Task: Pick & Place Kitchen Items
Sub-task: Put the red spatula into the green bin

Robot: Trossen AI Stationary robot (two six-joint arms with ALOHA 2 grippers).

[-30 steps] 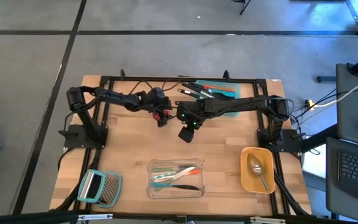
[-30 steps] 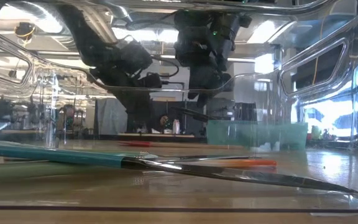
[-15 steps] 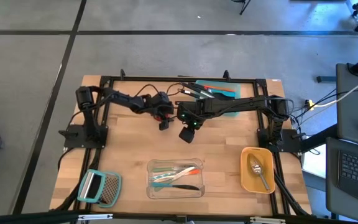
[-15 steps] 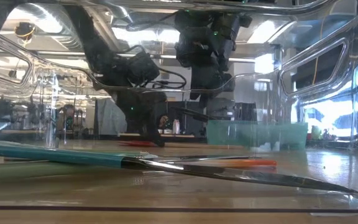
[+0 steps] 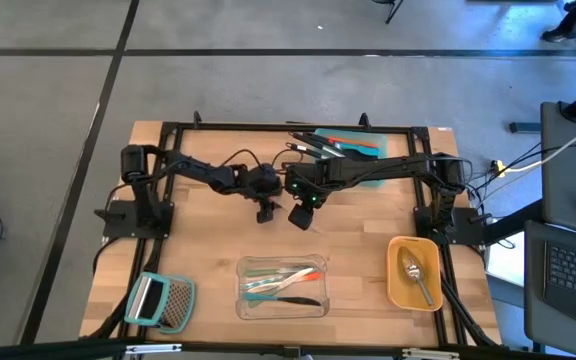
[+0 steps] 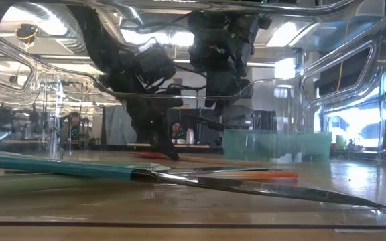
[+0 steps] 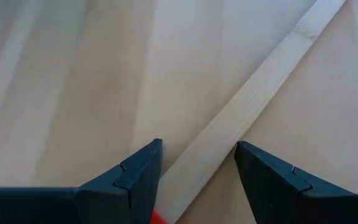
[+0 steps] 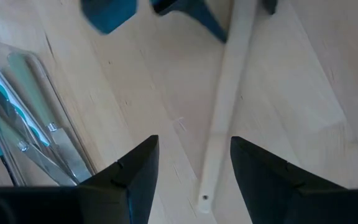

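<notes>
A: Wooden-handled spatula (image 7: 241,118) was seen flat on the bench (image 5: 198,250), framed by the left pincer (image 7: 197,165), fingers spread, unclamped.

B: Right pincer (image 8: 194,158) was spotted apart too, empty.

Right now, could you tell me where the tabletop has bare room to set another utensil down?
Bare wood lies between the flat teal-handled metal grater and the clear plastic tray, and between that tray and the yellow oblong container. The table's middle is crowded: the left pincer straddles the wooden-handled red spatula beside the right pincer, with the teal container behind.
</notes>
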